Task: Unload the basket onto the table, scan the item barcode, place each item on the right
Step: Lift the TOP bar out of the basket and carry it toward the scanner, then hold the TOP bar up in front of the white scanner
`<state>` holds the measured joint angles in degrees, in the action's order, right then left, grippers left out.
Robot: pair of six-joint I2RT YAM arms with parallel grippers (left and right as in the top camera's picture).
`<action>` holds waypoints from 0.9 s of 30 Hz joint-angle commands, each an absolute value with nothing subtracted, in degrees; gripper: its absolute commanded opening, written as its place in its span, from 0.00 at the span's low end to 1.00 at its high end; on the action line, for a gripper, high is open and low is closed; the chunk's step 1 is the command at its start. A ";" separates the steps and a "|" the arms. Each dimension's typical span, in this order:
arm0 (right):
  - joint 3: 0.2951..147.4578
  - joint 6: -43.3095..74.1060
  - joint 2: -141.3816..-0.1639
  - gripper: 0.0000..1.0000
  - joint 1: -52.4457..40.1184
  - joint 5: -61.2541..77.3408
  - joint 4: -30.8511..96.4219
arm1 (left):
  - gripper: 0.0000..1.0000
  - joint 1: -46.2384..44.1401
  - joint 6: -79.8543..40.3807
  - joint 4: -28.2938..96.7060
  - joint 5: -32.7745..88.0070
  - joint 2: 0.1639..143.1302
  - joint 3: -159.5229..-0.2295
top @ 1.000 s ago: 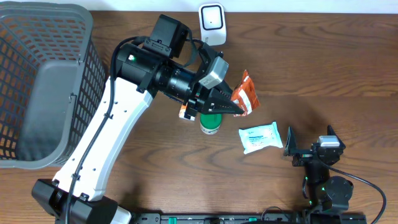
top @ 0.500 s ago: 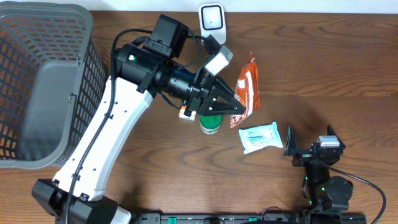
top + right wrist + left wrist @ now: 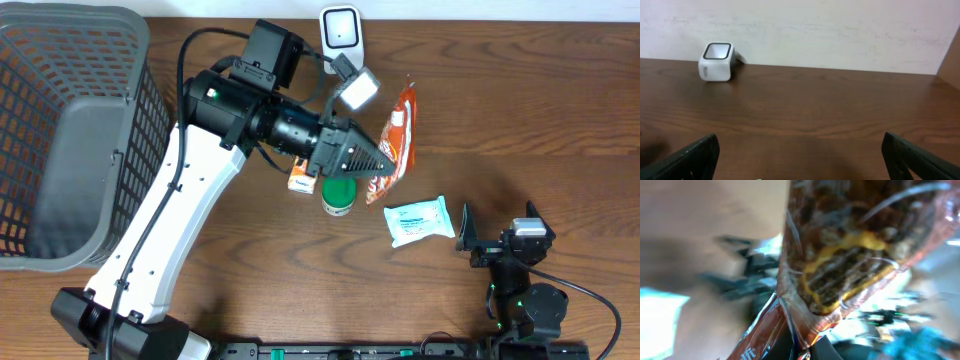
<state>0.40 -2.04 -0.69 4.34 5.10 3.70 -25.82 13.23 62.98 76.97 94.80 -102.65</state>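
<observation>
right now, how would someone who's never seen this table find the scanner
From the big grey basket on the left, follow the table's far edge right. Past the arm stands the scanner, a small white cube. Its neighbours, an orange packet and a green-capped jar, are coloured; it is a plain white box.

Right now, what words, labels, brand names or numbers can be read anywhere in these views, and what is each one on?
Almost no text is legible in any view.
orange snack packet: white label patch overhead, too blurred to read; white lettering in the left wrist view, partly readable as "lfi".
wipes pack: blue print, too small to read.
small box: print too small to read.
green-lidded container: print too small to read.
white scanner: no text visible.
</observation>
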 commanded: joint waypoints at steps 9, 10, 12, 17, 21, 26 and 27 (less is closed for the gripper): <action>0.32 -1.30 -0.38 0.99 4.47 4.82 3.92 | 0.07 -29.10 -0.51 45.10 10.41 94.65 -102.43; 0.32 -1.32 -0.38 0.99 4.47 4.82 3.92 | 0.07 -28.82 -0.49 43.03 9.04 94.96 -102.43; 0.32 -1.32 -0.38 0.99 4.47 4.82 3.92 | 0.07 -27.88 -0.47 38.65 6.92 96.73 -102.43; 0.32 -1.32 -0.38 0.99 4.47 4.82 3.92 | 0.08 -26.37 2.46 32.51 6.81 102.96 -102.43; 0.32 -1.32 -0.38 0.99 4.47 4.82 3.92 | 0.07 -25.43 6.50 26.96 6.81 109.45 -102.45; 0.32 -1.32 -0.38 0.99 4.47 4.82 3.92 | 0.07 -23.79 7.46 16.82 6.79 116.92 -102.45; 0.32 -1.30 -0.38 0.99 4.47 4.82 3.92 | 0.07 -23.62 7.46 15.00 6.76 117.93 -102.45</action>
<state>0.40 -2.04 -0.69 4.34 5.10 3.68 -24.82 5.45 19.09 7.73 115.57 -102.45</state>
